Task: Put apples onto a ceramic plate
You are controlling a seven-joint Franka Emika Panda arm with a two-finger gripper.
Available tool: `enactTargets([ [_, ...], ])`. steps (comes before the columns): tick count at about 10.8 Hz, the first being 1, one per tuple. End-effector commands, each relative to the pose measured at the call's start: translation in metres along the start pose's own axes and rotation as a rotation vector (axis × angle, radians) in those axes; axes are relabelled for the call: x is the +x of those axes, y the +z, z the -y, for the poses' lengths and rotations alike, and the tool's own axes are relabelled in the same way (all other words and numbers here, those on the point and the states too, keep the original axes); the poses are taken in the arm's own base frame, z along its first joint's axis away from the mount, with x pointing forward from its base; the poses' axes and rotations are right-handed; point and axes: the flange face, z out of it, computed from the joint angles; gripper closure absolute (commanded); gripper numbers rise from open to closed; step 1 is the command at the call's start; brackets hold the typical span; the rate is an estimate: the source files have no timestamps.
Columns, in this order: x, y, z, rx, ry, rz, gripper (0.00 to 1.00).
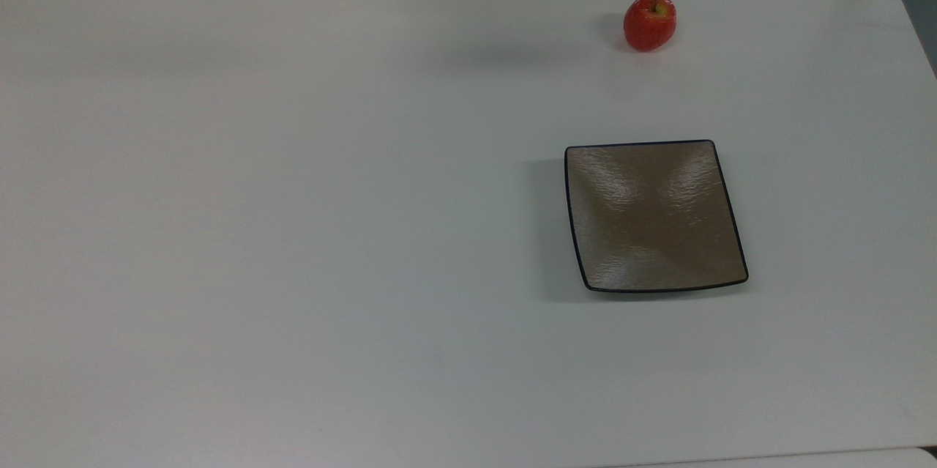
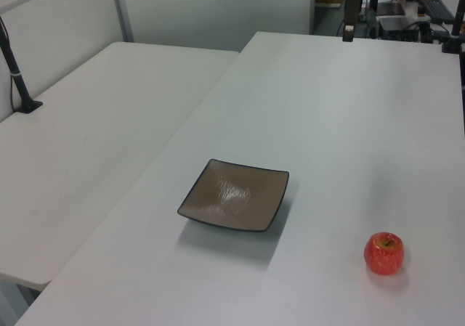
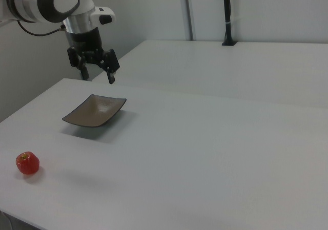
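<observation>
My tool (image 3: pixel 97 72) hangs high above the white bench (image 1: pixel 293 234), its two fingers spread apart and holding nothing, poised in the air because the pick has not yet begun. In the right view it sits above and behind the ceramic plate (image 3: pixel 95 111), toward the right view's upper left, well apart from everything on the bench. The apple (image 3: pixel 27 163) rests upright on the bare bench, stem up, well below my tool and further toward the right view's lower left, with the plate lying between the two. In the top view the apple (image 1: pixel 649 22) stands well apart from the plate (image 1: pixel 654 215), which lies flat with nothing on it, waiting as the drop spot. I judge the task is at its start: my tool must travel over the plate, come down on the apple with fingers wide, and a round fruit may roll if I close off-centre.
</observation>
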Motion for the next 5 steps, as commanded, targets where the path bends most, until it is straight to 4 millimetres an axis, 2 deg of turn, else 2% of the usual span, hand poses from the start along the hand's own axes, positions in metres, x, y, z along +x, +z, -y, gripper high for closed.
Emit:
enactTargets([
  [1,0.0018,-0.0031,0.0008,0.001,0.010,-0.011,0.00],
  [5,0.0022,-0.0026,0.0040,0.000,0.004,-0.009,0.00],
])
